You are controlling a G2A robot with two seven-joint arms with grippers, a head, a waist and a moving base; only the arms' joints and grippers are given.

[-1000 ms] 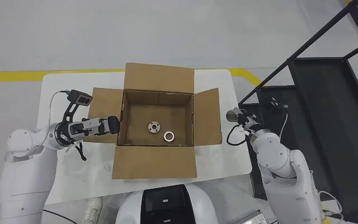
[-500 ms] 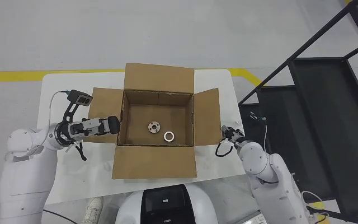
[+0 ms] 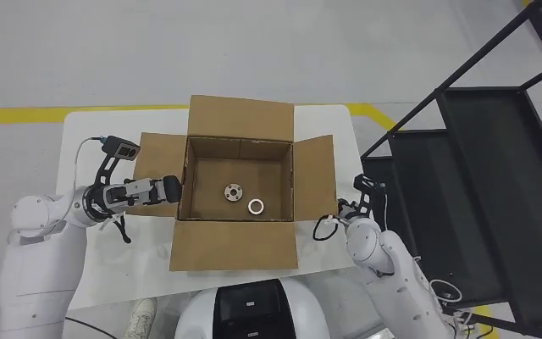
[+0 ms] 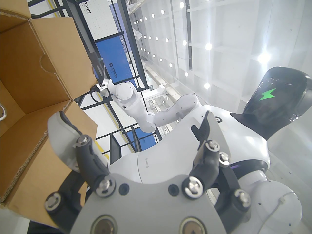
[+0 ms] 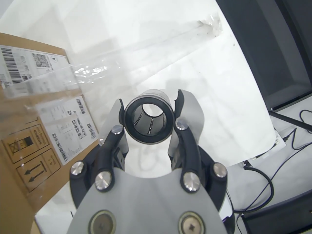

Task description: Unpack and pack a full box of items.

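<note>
Pinched between the fingers (image 5: 192,113) of the right gripper (image 5: 150,101): a steel linear bearing (image 5: 149,115), squeezed on both sides of its barrel, open bore toward the wrist camera, ball tracks visible inside. Held over the white bench (image 3: 118,136), just off the labelled right flap of the cardboard box (image 3: 235,244), at about 4 o'clock from the box centre in the top view. Beyond it, clear plastic film (image 5: 146,47) lying across flap and bench.

Left gripper (image 4: 132,122): fingers (image 4: 61,132) spread wide with nothing between them, at 9 o'clock, one fingertip by the left flap's edge.

On the box floor: a flanged ring (image 3: 232,191) near centre, a white ring (image 3: 256,205) just beside it at 4 o'clock.

Since a second ago: right arm drawn from 3 o'clock near the black rack (image 3: 483,169) toward the near bench edge. Left arm unmoved.
</note>
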